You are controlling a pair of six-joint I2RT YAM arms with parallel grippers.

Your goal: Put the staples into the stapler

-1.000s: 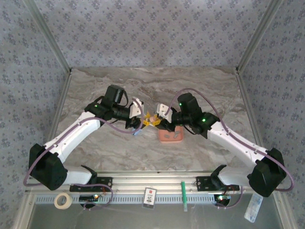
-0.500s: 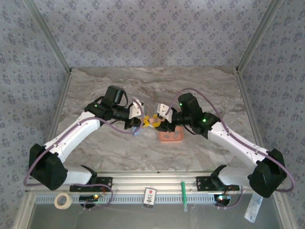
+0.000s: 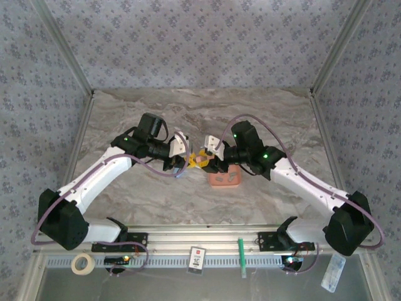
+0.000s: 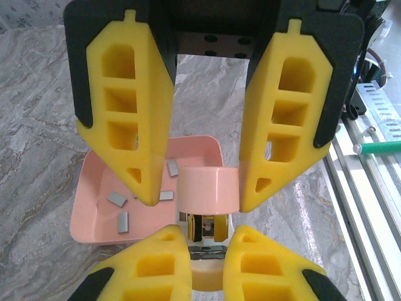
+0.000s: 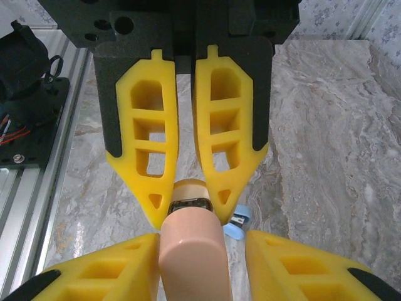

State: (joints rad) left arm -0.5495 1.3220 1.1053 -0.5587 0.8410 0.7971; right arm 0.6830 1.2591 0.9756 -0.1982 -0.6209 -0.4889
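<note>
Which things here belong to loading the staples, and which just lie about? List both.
For the job: stapler, staples, pink tray holding them.
Lying about: tape roll, green pen, white tag, white packet.

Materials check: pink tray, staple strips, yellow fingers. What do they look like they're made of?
Pink tray: likely moulded plastic, smooth with a soft sheen, rounded corners, even colour. Staple strips: probably metal, flat grey bars, dull finish. Yellow fingers: apparently printed or moulded plastic, matte, with hollow cut-out pockets; which one is unclear.
</note>
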